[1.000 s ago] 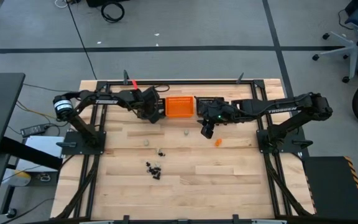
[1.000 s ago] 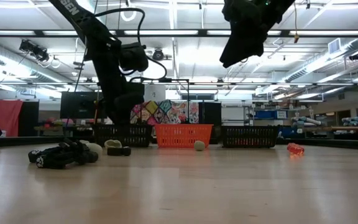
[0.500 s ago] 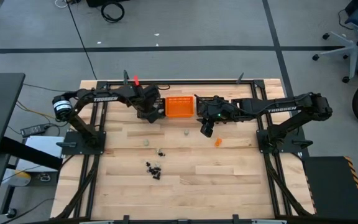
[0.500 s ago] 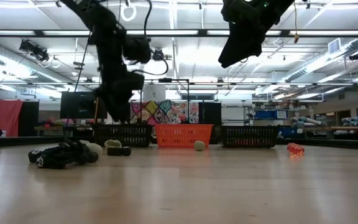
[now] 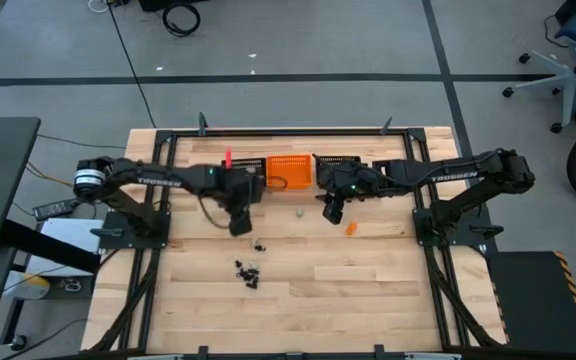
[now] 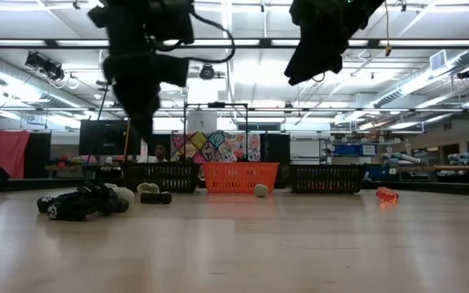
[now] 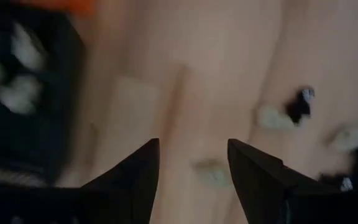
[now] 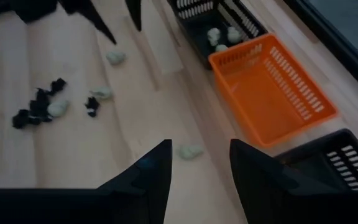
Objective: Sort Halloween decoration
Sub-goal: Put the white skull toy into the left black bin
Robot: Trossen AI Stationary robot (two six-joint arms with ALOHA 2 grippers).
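Lumpy pale trinkets (image 8: 190, 150) (seemingly soft).

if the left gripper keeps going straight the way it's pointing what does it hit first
Probably the pale trinket lying on the table just ahead of the open left gripper; nothing stands between them. How far below it lies is unclear, since the wrist view is blurred.
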